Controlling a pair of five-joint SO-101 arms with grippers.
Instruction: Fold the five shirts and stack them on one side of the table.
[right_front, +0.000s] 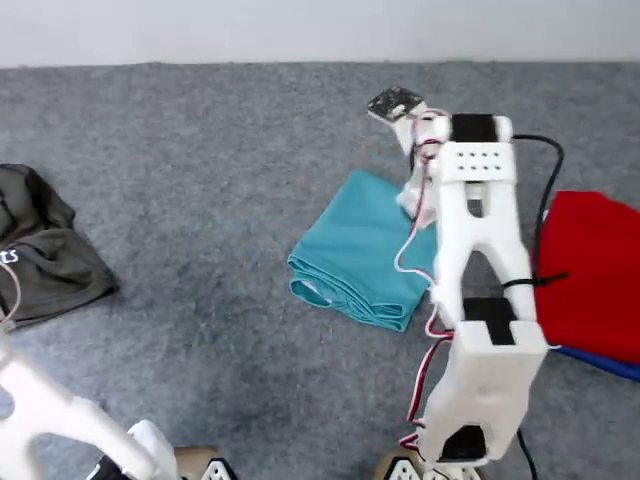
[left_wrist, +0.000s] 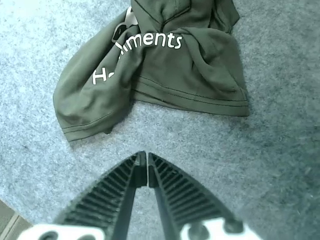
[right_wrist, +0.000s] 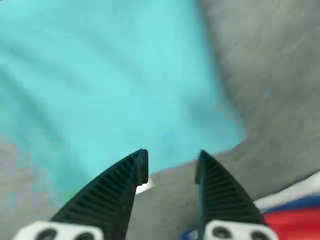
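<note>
A folded teal shirt (right_front: 360, 255) lies in the middle of the grey carpeted table (right_front: 220, 150). My right arm (right_front: 475, 230) stands over its right edge. In the right wrist view the right gripper (right_wrist: 170, 167) is open just above the teal shirt (right_wrist: 110, 75), with nothing between its fingers. At the right edge of the table a red shirt (right_front: 590, 270) rests on a blue one (right_front: 612, 366). A crumpled olive shirt (right_front: 45, 250) with white lettering lies at the far left. My left gripper (left_wrist: 147, 172) is shut and empty, a short way from the olive shirt (left_wrist: 165, 65).
The left arm's white link (right_front: 60, 420) crosses the front left corner. Bare carpet stretches between the olive and teal shirts. A pale wall runs along the table's far edge. Red cloth (right_wrist: 295, 225) and blue cloth (right_wrist: 280, 207) show at a corner of the right wrist view.
</note>
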